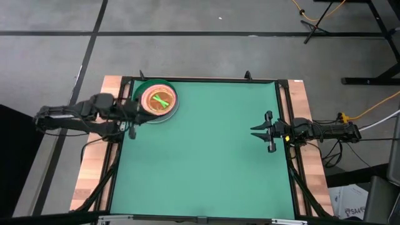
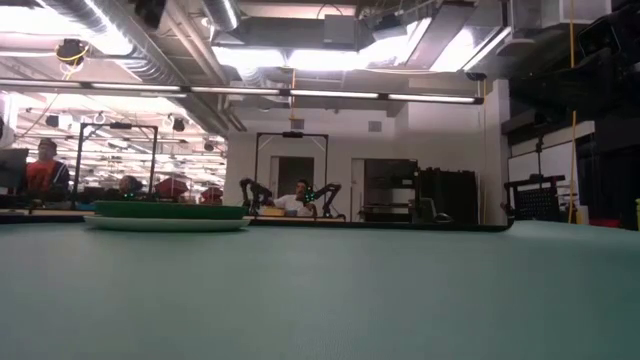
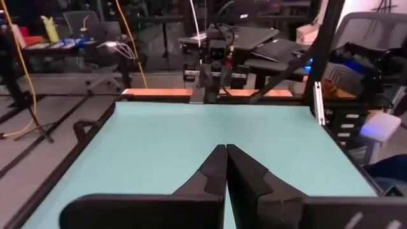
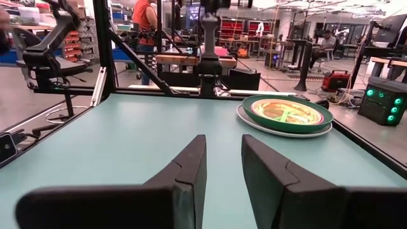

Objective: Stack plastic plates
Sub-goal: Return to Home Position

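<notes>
The plastic plates (image 1: 157, 100) stand in one stack on the green mat near its far left corner. A pale plate lies at the bottom with a dark green one on it. Orange, pink and green translucent plates with bar marks lie inside. The stack also shows in the low view as plates (image 2: 165, 215) and in the right wrist view as plates (image 4: 285, 113). My left gripper (image 1: 145, 119) (image 3: 225, 147) is shut and hovers by the stack's near edge. My right gripper (image 1: 252, 129) (image 4: 224, 140) is open at the mat's right side, pointing left, far from the stack.
A black frame (image 1: 206, 80) borders the green mat (image 1: 206, 162), with wooden boards (image 1: 94, 169) outside it on the left and right. The mat between the stack and the right gripper is bare. People sit in the room beyond the far edge.
</notes>
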You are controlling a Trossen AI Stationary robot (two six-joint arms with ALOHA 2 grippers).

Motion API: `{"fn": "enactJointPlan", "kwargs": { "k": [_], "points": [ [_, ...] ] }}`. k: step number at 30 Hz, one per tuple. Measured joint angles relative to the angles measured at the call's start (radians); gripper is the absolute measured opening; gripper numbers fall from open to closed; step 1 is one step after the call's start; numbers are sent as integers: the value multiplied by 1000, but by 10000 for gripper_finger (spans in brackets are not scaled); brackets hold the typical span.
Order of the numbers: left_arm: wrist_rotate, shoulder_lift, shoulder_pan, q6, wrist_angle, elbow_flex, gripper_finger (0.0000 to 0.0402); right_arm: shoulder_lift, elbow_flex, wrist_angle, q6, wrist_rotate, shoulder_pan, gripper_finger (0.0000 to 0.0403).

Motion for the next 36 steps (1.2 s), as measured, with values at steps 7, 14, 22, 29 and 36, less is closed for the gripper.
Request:
{"fn": "enactJointPlan", "kwargs": {
  "k": [7,14,22,29,36],
  "points": [
    [68,-275,0,0,223,-333,4,0,0,0,0,0,0,88],
    [112,-454,0,22,446,-595,4,0,0,0,0,0,0,88],
    [137,-573,0,52,496,-692,4,0,0,0,0,0,0,88],
    [146,-571,1,77,486,-706,4,0,0,0,0,0,0,88],
    [172,-571,1,75,452,-708,4,0,0,0,0,0,0,88]
  ]
}}
